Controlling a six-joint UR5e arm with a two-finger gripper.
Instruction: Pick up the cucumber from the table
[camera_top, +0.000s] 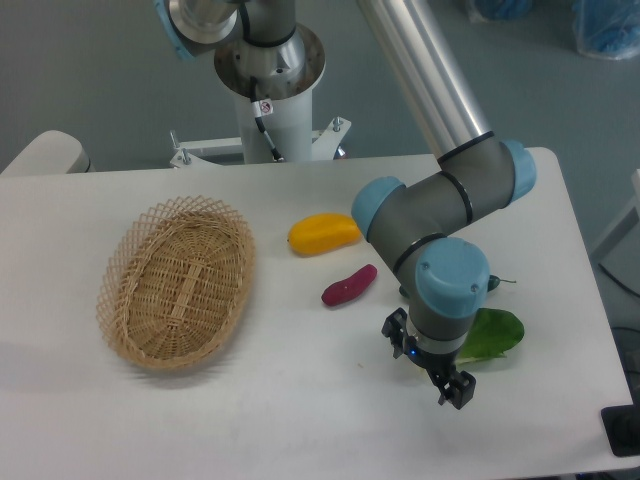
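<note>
A woven wicker basket (178, 283), oval and shallow, is seen at nine o'clock in the view. A yellow mango-like fruit (324, 233) is placed just past centre toward twelve o'clock. A purple-red sweet potato (349, 285) is laid at the fruit's five o'clock, near it but apart. A green bok choy leaf (491, 334) is seen at four o'clock, partly hidden.

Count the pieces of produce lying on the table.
4: yellow mango mid-table, purple sweet potato just below it, bok choy at right, cucumber mostly hidden behind the arm. More may be hidden.
</note>
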